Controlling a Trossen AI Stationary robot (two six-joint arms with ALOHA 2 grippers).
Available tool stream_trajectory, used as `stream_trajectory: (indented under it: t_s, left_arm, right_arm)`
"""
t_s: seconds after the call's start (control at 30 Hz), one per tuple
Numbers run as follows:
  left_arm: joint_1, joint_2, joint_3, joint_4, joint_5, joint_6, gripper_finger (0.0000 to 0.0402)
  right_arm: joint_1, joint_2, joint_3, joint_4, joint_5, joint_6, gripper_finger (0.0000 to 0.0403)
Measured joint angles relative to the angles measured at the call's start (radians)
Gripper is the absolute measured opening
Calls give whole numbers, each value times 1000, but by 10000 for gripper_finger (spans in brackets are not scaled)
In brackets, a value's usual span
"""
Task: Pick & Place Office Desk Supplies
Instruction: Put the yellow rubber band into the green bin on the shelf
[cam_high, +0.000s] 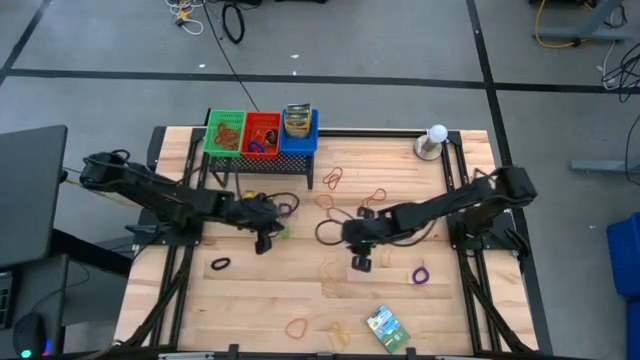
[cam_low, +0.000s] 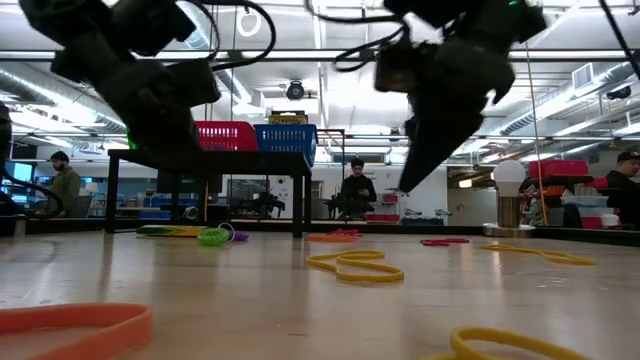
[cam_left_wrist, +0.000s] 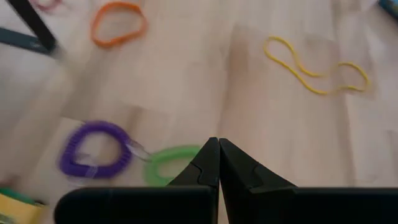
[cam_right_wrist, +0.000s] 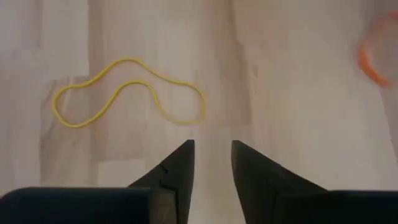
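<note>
Rubber-band loops lie flat and scattered on the wooden table (cam_high: 250, 300). My left gripper (cam_high: 265, 240) hovers shut just above a green loop (cam_left_wrist: 168, 163), which lies against a purple coiled loop (cam_left_wrist: 93, 149). An orange loop (cam_left_wrist: 118, 22) and a yellow band (cam_left_wrist: 317, 65) lie beyond. My right gripper (cam_high: 360, 262) is open above bare wood, its fingertips (cam_right_wrist: 212, 146) short of a yellow band (cam_right_wrist: 127, 93). In the low view both grippers hang clear of the tabletop. A green printed packet (cam_high: 385, 325) lies near the front edge.
A black rack (cam_high: 260, 160) at the far edge carries green, red and blue bins (cam_high: 262, 132). A white ball on a round base (cam_high: 435, 140) stands at the far right. A black loop (cam_high: 220, 264), a purple loop (cam_high: 420, 273) and an orange loop (cam_high: 296, 326) lie nearer the front.
</note>
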Motion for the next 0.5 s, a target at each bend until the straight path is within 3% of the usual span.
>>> stream_trajectory:
  t_s: [0.17,0.5]
  left_arm:
    - [-17,0,-58,123,-27,-53,6]
    - [-16,0,-65,151,-27,-55,6]
  right_arm:
    - [-30,147,116,-7,-77,-142,118]
    - [-46,302,240,-10,-119,-240,106]
